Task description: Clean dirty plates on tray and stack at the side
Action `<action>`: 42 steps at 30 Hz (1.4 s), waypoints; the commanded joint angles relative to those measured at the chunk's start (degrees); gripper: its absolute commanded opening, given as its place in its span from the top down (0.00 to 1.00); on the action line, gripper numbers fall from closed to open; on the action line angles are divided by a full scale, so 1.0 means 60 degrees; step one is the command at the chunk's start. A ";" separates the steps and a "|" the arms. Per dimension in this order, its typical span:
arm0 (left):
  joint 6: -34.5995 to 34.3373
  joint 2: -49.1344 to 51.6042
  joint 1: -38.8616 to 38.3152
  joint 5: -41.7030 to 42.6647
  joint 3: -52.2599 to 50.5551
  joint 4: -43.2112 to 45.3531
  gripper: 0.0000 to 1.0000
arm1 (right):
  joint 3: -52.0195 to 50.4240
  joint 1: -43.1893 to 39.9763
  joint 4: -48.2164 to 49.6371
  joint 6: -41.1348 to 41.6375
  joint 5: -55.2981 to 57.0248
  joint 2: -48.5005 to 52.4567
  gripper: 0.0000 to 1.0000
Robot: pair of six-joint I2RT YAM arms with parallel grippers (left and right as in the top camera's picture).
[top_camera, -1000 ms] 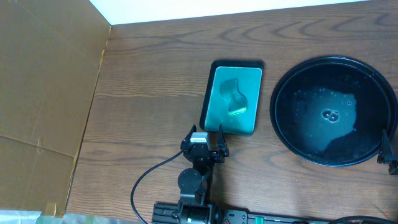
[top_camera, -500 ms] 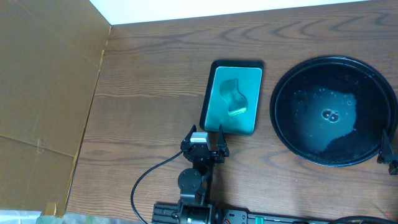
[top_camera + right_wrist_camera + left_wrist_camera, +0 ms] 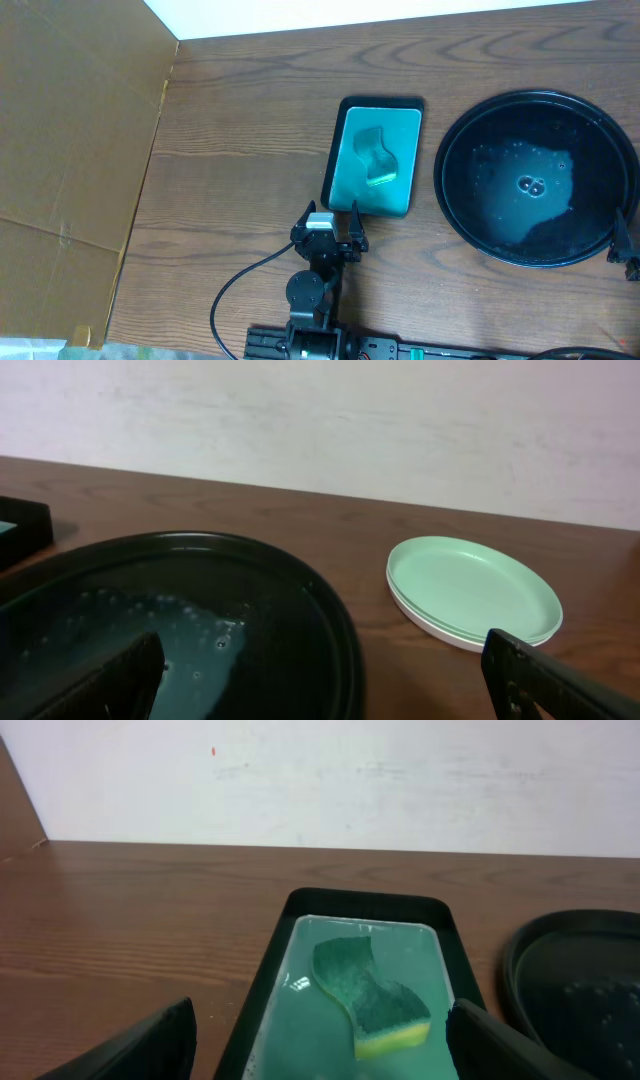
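Note:
The round black tray (image 3: 600,110) lies at the right of the table with only wet droplets in it; it also shows in the right wrist view (image 3: 300,590). The plates (image 3: 470,592) sit stacked on the table to the right of the tray, pale green-white, seen only in the right wrist view. My left gripper (image 3: 329,222) is open and empty just in front of the teal dish. My right gripper (image 3: 330,690) is open and empty at the tray's front right rim; only its edge (image 3: 625,245) shows overhead.
A rectangular teal dish with a black rim (image 3: 345,105) holds a green and yellow sponge (image 3: 378,160), also seen in the left wrist view (image 3: 380,1005). A cardboard wall (image 3: 70,150) stands along the left. A white wall lies behind the table.

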 commanded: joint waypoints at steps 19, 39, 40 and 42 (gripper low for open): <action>0.0160 -0.0066 0.0058 -0.0270 -0.0149 -0.0379 0.20 | -0.0018 -0.0157 -0.0047 0.0831 0.0106 -0.0069 0.01; 0.0160 -0.0066 0.0058 -0.0270 -0.0149 -0.0379 0.20 | -0.0018 -0.0157 -0.0044 0.0834 0.0102 -0.0069 0.01; 0.0160 -0.0066 0.0058 -0.0270 -0.0149 -0.0379 0.20 | -0.0018 -0.0157 -0.0044 0.0831 0.0102 -0.0069 0.01; 0.0160 -0.0066 0.0058 -0.0270 -0.0149 -0.0379 0.20 | -0.0018 -0.0157 -0.0044 0.0831 0.0106 -0.0069 0.01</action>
